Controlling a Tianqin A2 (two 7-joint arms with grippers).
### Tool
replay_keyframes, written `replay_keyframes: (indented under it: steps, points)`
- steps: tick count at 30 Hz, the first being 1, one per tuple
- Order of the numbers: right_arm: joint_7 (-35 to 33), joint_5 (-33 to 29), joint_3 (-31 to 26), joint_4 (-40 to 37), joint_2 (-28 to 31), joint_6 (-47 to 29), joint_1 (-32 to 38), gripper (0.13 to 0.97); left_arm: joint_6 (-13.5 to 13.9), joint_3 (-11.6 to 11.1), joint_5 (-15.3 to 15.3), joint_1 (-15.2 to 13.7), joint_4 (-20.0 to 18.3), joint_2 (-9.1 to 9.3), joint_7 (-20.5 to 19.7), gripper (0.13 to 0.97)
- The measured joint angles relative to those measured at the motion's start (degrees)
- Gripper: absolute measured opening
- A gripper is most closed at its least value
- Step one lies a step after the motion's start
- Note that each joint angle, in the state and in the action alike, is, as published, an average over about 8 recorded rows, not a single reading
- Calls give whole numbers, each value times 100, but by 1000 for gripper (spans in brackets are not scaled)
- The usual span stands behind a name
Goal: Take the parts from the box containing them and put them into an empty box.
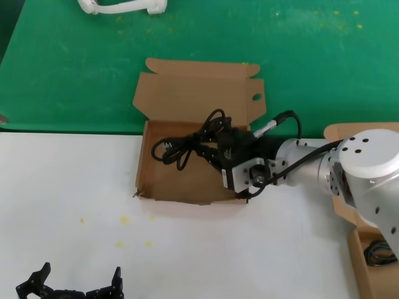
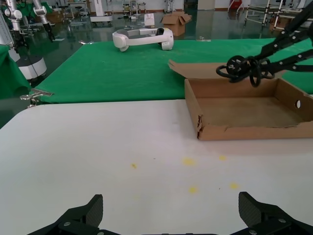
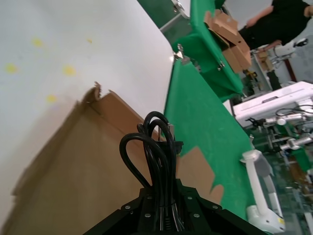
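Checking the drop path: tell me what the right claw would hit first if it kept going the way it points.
The right claw, shut on a cable bundle, points across the open box toward the robot's left. Going on, it would probably meet that box's far side wall first, unless it is high enough to pass over; depth is unclear.

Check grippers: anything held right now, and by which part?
Right gripper holds a black cable bundle by one end of the coil, above the empty box. Left gripper holds nothing, low over the table.

The left gripper (image 2: 168, 215) hangs spread above the white table (image 2: 98, 147). At one o'clock, a cable bundle (image 2: 243, 69) hangs over the empty box (image 2: 244, 112).
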Motion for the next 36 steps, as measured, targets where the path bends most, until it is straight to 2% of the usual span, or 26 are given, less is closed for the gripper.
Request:
replay_keyframes:
  steps: [4,8,13,18,21,27,35,36]
  points:
    - [-384,228,149,-307,-96,88,91,211,0,0,0,0,0,0,0,966]
    - [-284,218,207,-185,-51,127,22,216,0,0,0,0,0,0,0,966]
    - [373,17,138,483,196,173,-272,252,0,0,0,0,0,0,0,966]
    - [1344,-287,123,1457,529,217,-716,288,0,0,0,0,0,0,0,966]
    - [1958,-492,272,2061,692,216,-1007,339,0,0,0,0,0,0,0,966]
    - [3198,-830,960,3301,994,238,-1706,425,0,0,0,0,0,0,0,966]
    - [4914,-1680,2524,5009,1062,207,-2968,626,0,0,0,0,0,0,0,966]
    - [5076,-1785,2687,5165,1044,196,-3092,626,0,0,0,0,0,0,0,966]
